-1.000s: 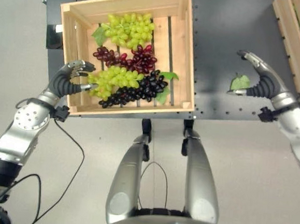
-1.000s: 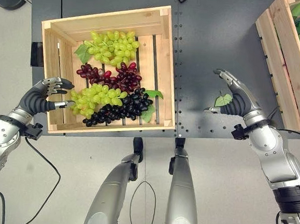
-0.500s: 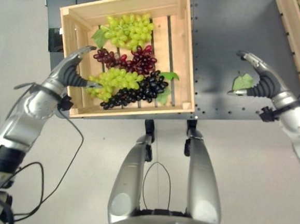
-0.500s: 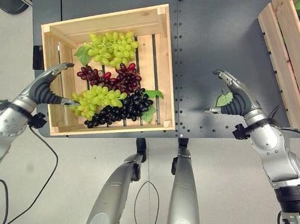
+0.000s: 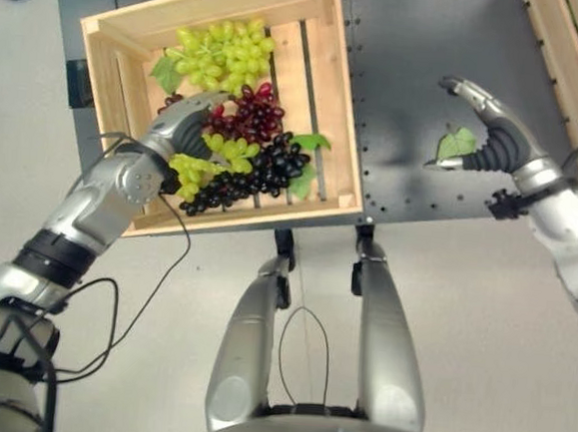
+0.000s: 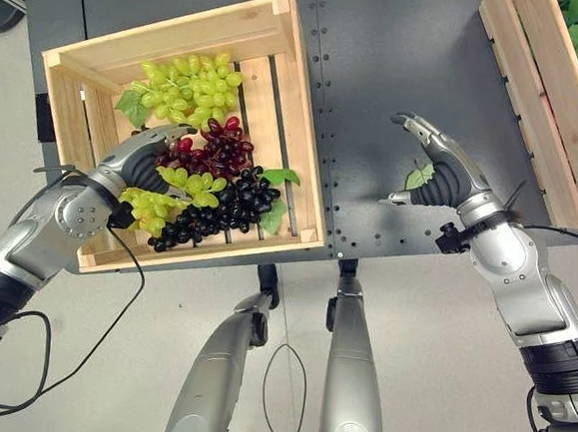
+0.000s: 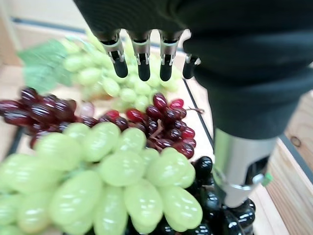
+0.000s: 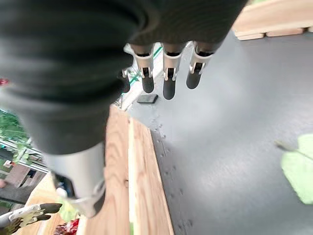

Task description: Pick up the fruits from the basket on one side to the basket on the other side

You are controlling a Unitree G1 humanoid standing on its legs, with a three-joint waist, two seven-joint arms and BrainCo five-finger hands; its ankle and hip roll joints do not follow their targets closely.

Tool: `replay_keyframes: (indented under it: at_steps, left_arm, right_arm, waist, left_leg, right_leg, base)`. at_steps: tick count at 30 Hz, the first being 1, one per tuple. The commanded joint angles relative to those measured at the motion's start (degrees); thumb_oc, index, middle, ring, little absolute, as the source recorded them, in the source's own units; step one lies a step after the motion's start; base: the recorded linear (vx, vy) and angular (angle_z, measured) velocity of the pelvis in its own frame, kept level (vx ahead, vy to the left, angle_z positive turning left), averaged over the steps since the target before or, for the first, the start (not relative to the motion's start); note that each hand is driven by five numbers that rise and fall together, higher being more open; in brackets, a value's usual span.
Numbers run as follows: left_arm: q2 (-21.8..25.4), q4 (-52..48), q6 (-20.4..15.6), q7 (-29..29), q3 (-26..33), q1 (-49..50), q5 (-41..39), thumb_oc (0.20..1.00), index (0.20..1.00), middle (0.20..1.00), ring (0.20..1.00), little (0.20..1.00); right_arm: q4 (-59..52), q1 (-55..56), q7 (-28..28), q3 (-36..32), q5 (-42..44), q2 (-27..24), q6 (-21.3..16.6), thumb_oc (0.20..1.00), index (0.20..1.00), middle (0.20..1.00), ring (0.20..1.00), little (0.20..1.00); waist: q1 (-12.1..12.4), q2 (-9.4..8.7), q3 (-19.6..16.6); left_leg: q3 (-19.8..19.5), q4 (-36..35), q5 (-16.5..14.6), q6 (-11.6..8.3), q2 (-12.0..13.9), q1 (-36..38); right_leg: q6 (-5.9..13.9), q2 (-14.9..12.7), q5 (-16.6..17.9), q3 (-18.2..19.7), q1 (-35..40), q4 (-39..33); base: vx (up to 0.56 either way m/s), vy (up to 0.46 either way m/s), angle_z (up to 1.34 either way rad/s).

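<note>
Fingers of your left hand [image 5: 181, 127] are reaching, straight and spread, over the green grapes [image 7: 112, 176] in the crate [image 5: 329, 89]; your right hand [image 6: 442, 178] is hovering with fingers spread over the worktop [image 6: 380, 73]. No writing is legible.

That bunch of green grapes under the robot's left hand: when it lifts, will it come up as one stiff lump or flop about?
Probably floppy: the green grapes are many round beads, so the ends would likely sag from the left hand. It lies against the black grapes, so it may snag or drag them. The smooth, round skins look slippery.
</note>
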Motion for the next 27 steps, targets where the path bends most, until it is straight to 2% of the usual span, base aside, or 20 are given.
replay_keyframes:
  at_steps: [1, 17, 27]
  left_arm:
    - [2.5, 0.1, 0.0, -0.5, 1.9, 1.1, 2.2, 1.0, 1.0, 1.0, 1.0, 1.0]
    - [9.2, 2.5, 2.0, -5.8, 2.5, 3.6, 4.9, 1.0, 1.0, 1.0, 1.0, 1.0]
    - [11.0, 2.5, 3.1, -7.8, 3.3, 3.1, 7.2, 1.0, 1.0, 1.0, 1.0, 1.0]
  right_arm:
    - [-4.3, -2.2, -0.9, -1.2, 0.4, 0.6, -1.5, 1.0, 1.0, 1.0, 1.0, 1.0]
    - [-3.9, -0.8, 0.8, -1.6, 1.2, 0.9, -0.8, 1.0, 1.0, 1.0, 1.0, 1.0]
    - [-3.5, -0.9, 1.7, -1.7, 0.8, 1.5, -0.3, 1.0, 1.0, 1.0, 1.0, 1.0]
  waist:
    - [-0.1, -1.34, 0.1]
    - [0.0, -0.58, 0.1]
    - [0.1, -0.58, 0.0]
  left_leg:
    - [1.1, 0.4, -0.1, 2.8, -0.9, -0.5]
    - [1.3, 1.2, -1.2, 3.24, -1.3, -0.9]
    - [1.0, 1.5, -1.4, 3.29, -1.5, -1.6]
  right_leg:
    - [2.81, 2.1, -1.1, 0.2, 1.1, 0.9]
    - [2.91, 2.3, -1.6, 0.3, 0.5, 1.4]
    - [2.87, 2.3, -1.7, 0.0, 0.0, 1.6]
  base:
    - [0.03, 0.007, -0.03]
    - [0.01, 0.003, -0.01]
    - [0.0, -0.001, 0.0]
